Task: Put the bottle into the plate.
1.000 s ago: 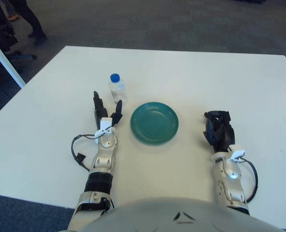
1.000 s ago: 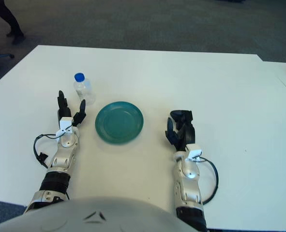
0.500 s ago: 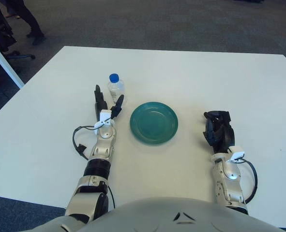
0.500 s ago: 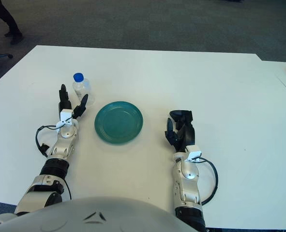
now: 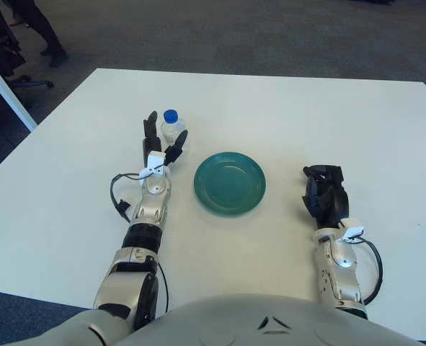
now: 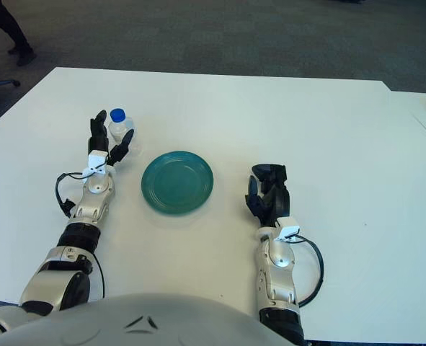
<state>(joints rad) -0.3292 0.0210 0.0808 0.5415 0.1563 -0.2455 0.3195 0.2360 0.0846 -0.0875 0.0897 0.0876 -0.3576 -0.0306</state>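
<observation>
no legible text, bottle [image 5: 172, 127] without a readable label, plate [image 5: 229, 183] plain, table [image 5: 306, 115] unmarked

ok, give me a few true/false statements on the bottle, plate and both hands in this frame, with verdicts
1. The bottle stands upright on the table, outside the plate. True.
2. The left hand has lifted the bottle off the table. False: its fingers are spread on either side of the bottle, which stands on the table.
3. The plate holds nothing. True.
4. The right hand is reaching for the plate. False: it rests on the table, right of the plate and apart from it.
5. The bottle has a red cap. False: the cap is blue.
</observation>
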